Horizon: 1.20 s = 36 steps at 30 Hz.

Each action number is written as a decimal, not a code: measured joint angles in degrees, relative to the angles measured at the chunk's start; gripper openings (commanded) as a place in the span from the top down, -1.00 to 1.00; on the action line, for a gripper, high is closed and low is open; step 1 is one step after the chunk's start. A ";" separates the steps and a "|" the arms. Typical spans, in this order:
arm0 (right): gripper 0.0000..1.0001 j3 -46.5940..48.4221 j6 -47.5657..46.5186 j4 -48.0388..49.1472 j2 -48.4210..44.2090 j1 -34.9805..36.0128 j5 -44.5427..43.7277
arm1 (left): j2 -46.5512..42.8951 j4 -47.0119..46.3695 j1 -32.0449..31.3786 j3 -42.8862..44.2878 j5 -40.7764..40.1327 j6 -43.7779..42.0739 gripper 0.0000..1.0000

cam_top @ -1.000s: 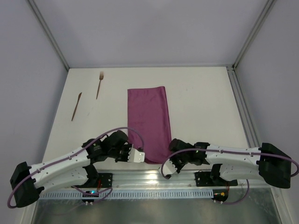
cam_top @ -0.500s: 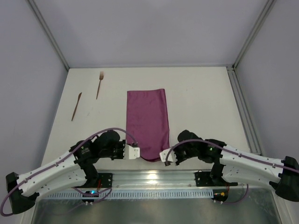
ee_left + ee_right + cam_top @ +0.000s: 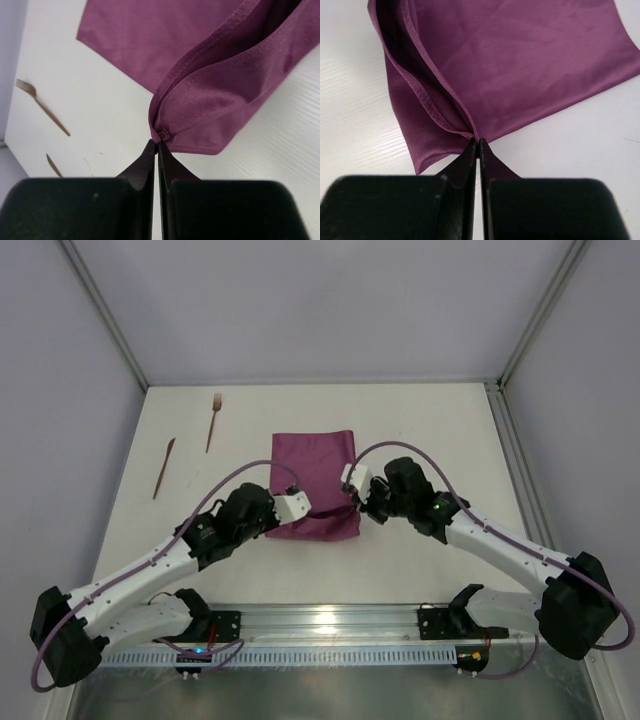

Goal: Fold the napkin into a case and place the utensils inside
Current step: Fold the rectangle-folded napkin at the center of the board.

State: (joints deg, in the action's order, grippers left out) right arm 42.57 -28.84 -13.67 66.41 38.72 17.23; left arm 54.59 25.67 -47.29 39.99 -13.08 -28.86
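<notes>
Napkin (image 3: 315, 490), in the middle of the counter (image 3: 430, 440), is shorter than before. Left fingers (image 3: 154, 154) and right fingers (image 3: 474, 151) each pinch a near corner, and they have carried it toward twelve o'clock. That looks like a fold for the case.

The white table (image 3: 440, 450) carries a plum-purple napkin (image 3: 318, 462) near its middle, folded over on itself, with its far part flat on the surface and its near fold raised. Well apart on the left lie a small brown fork (image 3: 212, 422), tines at the far end, and, just nearer, a slim knife (image 3: 164, 468).
</notes>
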 measured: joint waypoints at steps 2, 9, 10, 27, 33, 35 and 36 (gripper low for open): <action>0.92 2.60 1.84 1.73 3.28 -2.40 0.00 | 3.08 -2.64 3.06 2.03 -0.24 0.09 1.00; 0.93 11.93 5.31 6.29 16.94 -7.91 1.16 | 15.06 -10.01 11.69 7.85 0.44 0.13 1.00; 0.93 13.79 5.51 6.32 19.06 -8.52 1.40 | 16.94 -10.51 12.87 9.09 1.03 0.15 1.00; 0.93 26.53 9.73 6.80 34.23 -14.51 1.86 | 38.34 -20.41 20.52 21.29 6.43 0.61 1.00; 0.92 32.06 11.85 6.95 38.23 -17.53 3.63 | 42.45 -21.24 21.18 26.40 6.84 1.27 1.00; 0.92 34.32 12.52 6.88 40.35 -18.56 4.42 | 43.95 -21.81 21.38 27.78 7.13 1.46 1.00; 0.92 35.28 12.76 6.71 41.40 -19.02 4.76 | 44.65 -22.12 21.46 28.17 7.19 1.51 1.00</action>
State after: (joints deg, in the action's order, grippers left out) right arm 77.84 -16.08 -6.96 107.81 19.70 22.00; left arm 99.24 3.55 -25.82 68.16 -5.89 -27.35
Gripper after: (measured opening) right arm 0.045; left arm 0.006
